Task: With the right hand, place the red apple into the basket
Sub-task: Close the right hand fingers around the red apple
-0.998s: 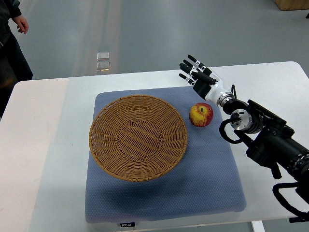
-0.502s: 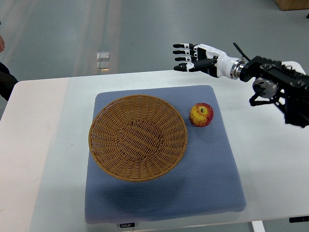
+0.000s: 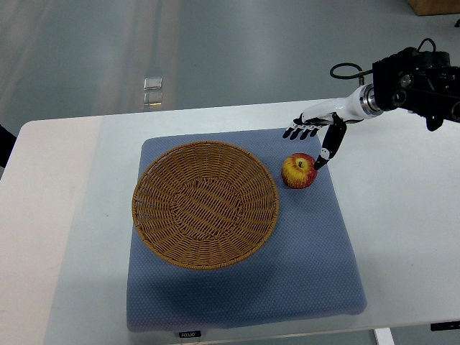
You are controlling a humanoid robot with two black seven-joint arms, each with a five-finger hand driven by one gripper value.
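A red and yellow apple [image 3: 299,171] lies on the blue mat [image 3: 302,251], just right of the round wicker basket [image 3: 205,204], which holds nothing. My right hand [image 3: 310,144] reaches in from the upper right and hangs palm down just above and behind the apple. Its fingers [image 3: 297,132] are spread behind the fruit, and the thumb [image 3: 325,152] points down beside the apple's right side. The hand is open and holds nothing. The left arm does not show.
The mat covers the middle of a white table [image 3: 65,237]. Bare tabletop lies on both sides of the mat. A small shiny object [image 3: 152,90] sits on the grey floor beyond the table's far edge.
My right hand has swung down from above the table's far edge to just over the apple, and the forearm has pulled toward the upper right corner. The apple and basket have not moved.
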